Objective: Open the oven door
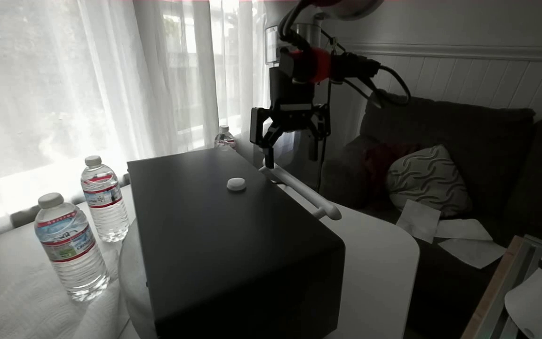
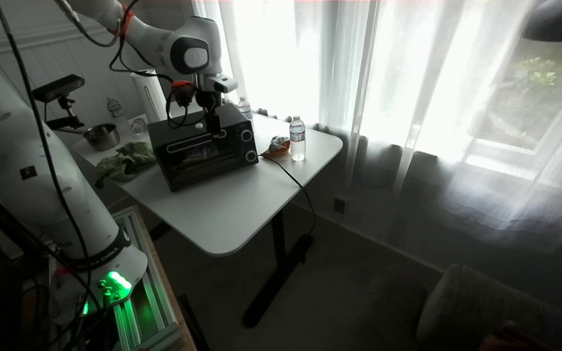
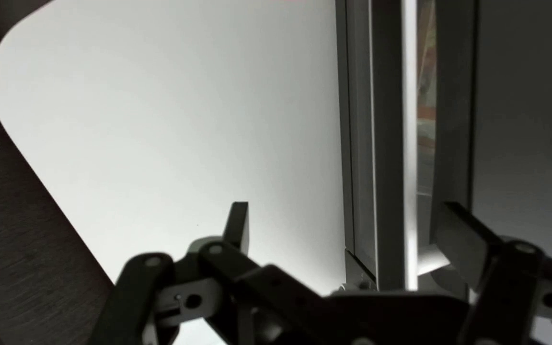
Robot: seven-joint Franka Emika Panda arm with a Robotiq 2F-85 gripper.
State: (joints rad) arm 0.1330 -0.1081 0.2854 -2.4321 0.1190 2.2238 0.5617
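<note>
Above the white table point(image 2: 222, 207), the arm point(image 2: 193, 56) arches over with its wrist directed downward at the front of the black oven point(image 1: 195, 226). The oven door point(image 2: 198, 165) is located at the oven's front, upright and closed, its face directed toward the table's near rounded corner in an exterior view, its long axis horizontal and parallel to the oven's upper front edge. The pincer point(image 3: 343, 215) has its fingers spread wide and grips nothing; in the wrist view the bar handle point(image 3: 410, 143) passes between the fingertips, nearer the oven-side one, whose contact with the bar cannot be determined.
</note>
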